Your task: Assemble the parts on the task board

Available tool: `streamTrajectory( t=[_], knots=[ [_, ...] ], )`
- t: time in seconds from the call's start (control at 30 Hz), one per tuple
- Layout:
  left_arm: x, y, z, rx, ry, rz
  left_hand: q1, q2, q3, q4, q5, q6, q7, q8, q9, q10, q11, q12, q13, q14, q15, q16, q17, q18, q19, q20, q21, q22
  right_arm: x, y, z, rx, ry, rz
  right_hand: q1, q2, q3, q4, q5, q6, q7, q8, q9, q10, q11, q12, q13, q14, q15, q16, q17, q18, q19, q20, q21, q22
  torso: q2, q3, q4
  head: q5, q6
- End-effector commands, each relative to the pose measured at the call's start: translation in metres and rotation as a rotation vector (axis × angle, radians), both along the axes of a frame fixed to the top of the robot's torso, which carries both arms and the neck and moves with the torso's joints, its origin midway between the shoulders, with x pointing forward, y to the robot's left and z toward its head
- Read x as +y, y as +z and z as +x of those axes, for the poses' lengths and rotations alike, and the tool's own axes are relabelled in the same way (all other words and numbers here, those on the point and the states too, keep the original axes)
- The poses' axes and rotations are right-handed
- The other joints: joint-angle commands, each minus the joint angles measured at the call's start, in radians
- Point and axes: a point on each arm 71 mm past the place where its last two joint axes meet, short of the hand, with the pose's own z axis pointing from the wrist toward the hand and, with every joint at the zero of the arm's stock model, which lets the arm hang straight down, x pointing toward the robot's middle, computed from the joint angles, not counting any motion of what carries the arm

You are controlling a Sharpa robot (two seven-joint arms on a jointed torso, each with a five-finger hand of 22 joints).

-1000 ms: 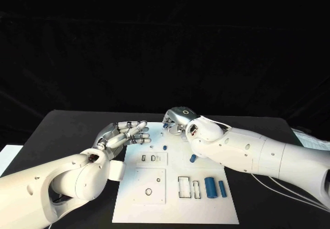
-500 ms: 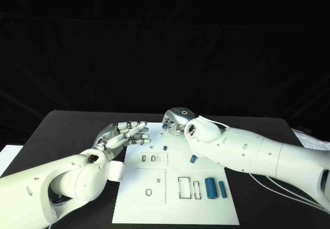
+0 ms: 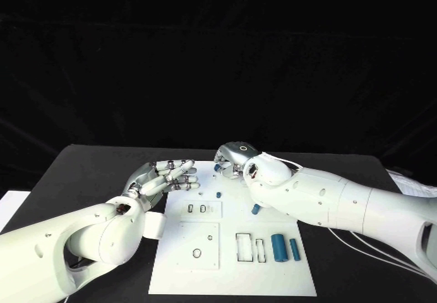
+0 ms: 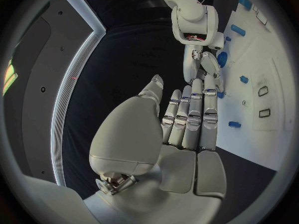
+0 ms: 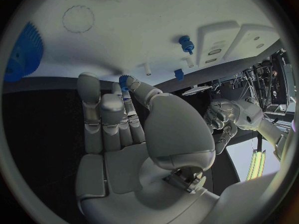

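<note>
Two silver hands meet at the far end of the white task board (image 3: 232,265) in the head view. Left wrist view: left hand (image 4: 187,119), fingers straight, holds nothing. Right wrist view: right hand (image 5: 115,122) pinches a small blue part (image 5: 124,79).

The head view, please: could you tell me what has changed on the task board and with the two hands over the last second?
Very little. The left hand has stayed in place; its fingers hold nothing. The right hand still hovers over the board's far edge, a small blue part at its fingers. The blue cylinders and the other parts stayed put.
</note>
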Motion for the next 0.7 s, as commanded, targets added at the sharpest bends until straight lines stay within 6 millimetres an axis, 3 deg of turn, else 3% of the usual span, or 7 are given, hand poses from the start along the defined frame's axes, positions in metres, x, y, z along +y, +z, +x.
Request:
streamTrajectory(
  t=[0.03,0.13,0.33,0.5,0.57,0.7],
  knots=[
    [-0.002,0.002,-0.001,-0.007,-0.019,-0.014,0.006,0.008,-0.001,-0.006,-0.003,0.002,0.006,-0.006,-0.001,-0.003,0.007,-0.002,0.000,-0.007,-0.002,-0.006,0.001,0.007,-0.005,0.002,-0.006,-0.001,-0.002,-0.003,0.000,0.034,-0.005,-0.010,-0.002,-0.023,-0.019,0.009,0.003,-0.074,-0.002,-0.003,-0.001,-0.071,0.007,-0.002,-0.001,-0.006,0.007,-0.020,-0.024,-0.003,-0.014,0.005,-0.011,-0.017,0.001,0.0003,0.0009,0.001,0.000],
    [-0.002,0.002,0.000,-0.006,-0.015,-0.014,0.006,0.008,0.000,-0.008,-0.003,0.002,0.006,-0.006,-0.001,-0.003,0.007,-0.002,0.000,-0.006,-0.002,-0.006,0.001,0.008,-0.004,0.002,-0.006,-0.001,-0.005,-0.002,-0.001,0.033,-0.004,0.007,0.002,-0.031,-0.052,0.018,0.005,-0.102,0.004,0.000,0.001,-0.121,0.014,0.000,0.000,-0.010,0.012,-0.038,-0.045,0.001,-0.023,0.011,-0.024,-0.036,0.001,0.0020,-0.0006,0.002,0.000],
    [-0.001,0.001,0.000,0.000,-0.012,-0.014,0.009,0.010,0.002,-0.011,-0.003,0.002,0.006,-0.007,-0.001,-0.003,0.007,-0.004,0.000,-0.006,-0.003,-0.006,0.003,0.008,-0.003,0.002,-0.006,-0.001,-0.013,0.002,-0.006,0.008,0.005,0.052,0.018,-0.018,-0.063,0.025,0.012,-0.083,0.007,0.005,0.004,-0.097,0.011,0.013,0.003,-0.011,0.010,-0.047,-0.058,0.001,-0.017,0.012,-0.018,-0.031,0.001,0.0016,-0.0002,-0.004,0.001],
    [0.000,0.001,0.000,0.002,-0.012,-0.014,0.011,0.012,0.004,-0.014,-0.003,0.002,0.007,-0.008,-0.001,-0.003,0.007,-0.004,0.000,-0.005,-0.003,-0.006,0.005,0.008,-0.002,0.001,-0.006,-0.001,-0.035,0.010,-0.014,0.006,-0.007,0.103,0.026,-0.009,-0.056,0.034,0.031,-0.046,0.008,0.012,0.007,-0.040,0.007,0.031,0.004,-0.003,0.007,-0.032,-0.043,-0.003,-0.004,0.009,-0.001,-0.011,0.000,0.0009,-0.0054,-0.006,0.004],
    [0.000,0.001,-0.001,0.003,-0.014,-0.017,0.011,0.013,0.004,-0.015,-0.003,0.002,0.006,-0.008,-0.001,-0.003,0.007,-0.005,0.000,-0.004,-0.003,-0.006,0.005,0.008,-0.001,0.001,-0.005,-0.001,-0.048,0.013,-0.016,0.035,-0.031,0.128,0.022,-0.009,-0.051,0.043,0.041,-0.030,0.011,0.015,0.008,-0.007,0.004,0.041,0.005,0.005,0.005,-0.011,-0.020,-0.005,0.004,0.008,0.012,0.005,-0.001,0.0035,-0.0102,-0.011,0.004],
    [0.000,0.001,-0.001,0.005,-0.018,-0.022,0.013,0.014,0.007,-0.018,-0.003,0.004,0.005,-0.009,-0.001,-0.001,0.006,-0.005,0.000,-0.001,-0.004,-0.006,0.008,0.009,0.001,0.001,-0.005,0.000,-0.075,0.018,-0.021,0.114,-0.081,0.177,-0.009,-0.034,-0.065,0.065,0.098,-0.022,0.014,0.011,0.006,0.083,-0.007,0.077,0.020,0.025,-0.002,0.057,0.057,-0.013,0.029,0.000,0.054,0.059,-0.006,0.0057,-0.0193,-0.002,0.009]
  ],
)
